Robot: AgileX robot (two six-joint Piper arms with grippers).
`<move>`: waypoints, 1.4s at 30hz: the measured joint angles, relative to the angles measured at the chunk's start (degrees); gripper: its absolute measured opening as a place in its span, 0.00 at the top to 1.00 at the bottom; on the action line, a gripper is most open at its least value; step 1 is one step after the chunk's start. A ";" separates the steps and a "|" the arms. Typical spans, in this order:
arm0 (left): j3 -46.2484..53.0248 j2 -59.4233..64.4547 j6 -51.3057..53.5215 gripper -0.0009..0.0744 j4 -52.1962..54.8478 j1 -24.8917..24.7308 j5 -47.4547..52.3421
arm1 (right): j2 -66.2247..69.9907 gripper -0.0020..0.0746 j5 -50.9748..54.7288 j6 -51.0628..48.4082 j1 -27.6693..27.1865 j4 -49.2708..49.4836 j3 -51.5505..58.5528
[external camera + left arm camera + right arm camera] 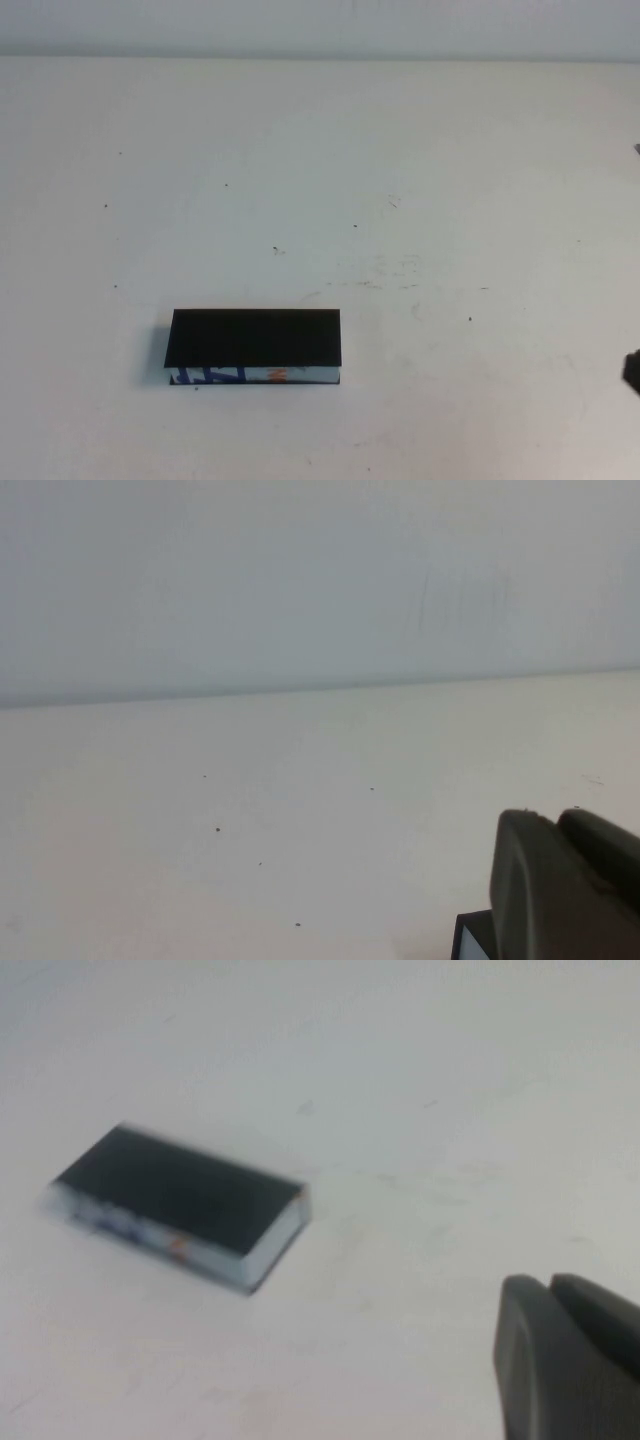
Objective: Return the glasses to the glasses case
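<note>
The glasses case (256,340) is a black rectangular box lying closed on the white table at front left, its blue, white and orange patterned edge facing me. It also shows in the right wrist view (180,1200), far from the fingers. The glasses are not in view. My right gripper (548,1282) is shut and empty, off to the case's right; only a dark sliver of it shows at the right edge of the high view (632,372). My left gripper (555,818) is shut and empty, out of the high view. A black-edged pale corner (470,938) shows beside its fingers.
The white table (400,180) carries only small dark specks and faint scuff marks. A pale wall runs along its far edge (320,55).
</note>
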 joint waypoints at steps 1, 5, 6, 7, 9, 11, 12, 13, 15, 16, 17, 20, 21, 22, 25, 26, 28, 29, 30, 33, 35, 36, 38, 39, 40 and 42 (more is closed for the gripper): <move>0.00 0.00 0.00 0.99 0.00 0.00 -0.09 | -1.60 0.99 -2.56 0.00 -3.95 -0.15 2.10; 0.00 0.00 0.00 0.99 0.00 0.00 -0.27 | -10.66 0.99 -11.27 0.21 -19.55 -0.48 11.81; 0.00 0.00 0.00 0.99 0.00 0.00 -0.27 | -12.52 0.99 -12.35 0.33 -22.38 -0.16 13.58; 0.00 0.00 0.00 0.99 0.00 0.00 -0.36 | -14.67 0.99 -13.48 0.45 -25.46 0.58 15.65; 0.00 0.00 0.00 0.99 0.00 0.00 -0.36 | -17.97 0.99 -14.24 0.45 -29.89 2.18 18.71; 0.00 0.00 0.00 0.99 0.00 0.00 -0.48 | -21.04 0.99 -14.29 0.45 -31.89 3.19 21.14; 0.00 0.00 0.00 0.99 0.00 0.00 -0.48 | -22.12 0.99 -14.17 0.45 -32.07 3.30 21.80; 0.00 0.00 0.11 0.99 0.00 0.00 -0.48 | -23.41 0.99 -14.08 0.45 -32.33 3.30 22.16; 0.00 0.00 0.11 0.99 0.00 0.00 -0.48 | -25.80 0.99 -12.73 0.45 -32.45 3.42 22.16; 0.00 0.00 0.11 0.99 0.00 0.00 -0.59 | -26.61 0.99 -11.70 0.45 -32.45 3.55 22.16; 0.00 0.00 0.11 0.99 0.00 0.00 -0.59 | -27.00 0.99 -10.50 0.45 -32.58 3.65 22.16; 0.00 0.00 0.11 0.99 0.00 0.00 -1.04 | -27.24 0.99 -6.10 0.45 -32.58 3.79 22.27; 0.00 0.00 0.11 0.99 0.00 0.00 -1.13 | -27.24 0.99 -4.65 0.45 -32.58 3.79 22.27; 0.00 0.00 0.11 0.99 0.00 0.00 -1.13 | -27.24 0.99 -2.85 0.45 -32.58 3.79 22.27; 0.00 0.00 0.11 0.99 0.00 0.00 -1.35 | -27.24 0.99 1.44 0.45 -32.58 3.79 22.27; 0.00 0.00 0.11 0.99 0.00 0.00 -1.35 | -27.24 0.99 1.57 0.45 -32.58 3.79 22.27; 0.00 0.00 0.11 0.99 0.00 0.00 -1.35 | -27.24 0.99 1.80 0.45 -32.58 3.87 22.27; 0.00 0.00 0.11 0.99 0.00 0.00 -1.35 | -27.24 0.99 1.80 0.45 -32.58 3.87 22.27; 0.00 0.00 0.11 0.99 0.00 0.00 -1.35 | -27.24 0.99 1.80 0.45 -32.58 3.87 22.27; 0.00 0.00 0.11 0.99 0.00 0.00 -1.46 | -27.24 0.99 1.80 0.45 -32.58 3.87 22.27; 0.00 0.00 0.11 0.99 0.00 0.00 -1.46 | -27.24 0.99 1.80 0.45 -32.58 3.87 22.27; 0.00 0.00 0.11 0.99 0.00 0.00 -1.46 | -27.24 0.99 1.80 0.45 -32.58 3.87 22.27; 0.00 0.00 0.11 0.99 0.00 0.00 -1.46 | -27.24 0.99 1.80 0.45 -32.58 3.87 22.27; 0.00 0.00 0.11 0.99 0.00 0.00 -1.46 | -27.24 0.99 1.80 0.45 -32.58 3.87 22.27; 0.00 0.00 0.11 0.99 0.00 0.00 -1.46 | -27.24 0.99 1.80 0.45 -32.58 3.87 22.27; 0.00 0.00 0.11 0.99 0.00 0.00 -1.46 | -27.24 0.99 1.80 0.45 -32.58 3.87 22.27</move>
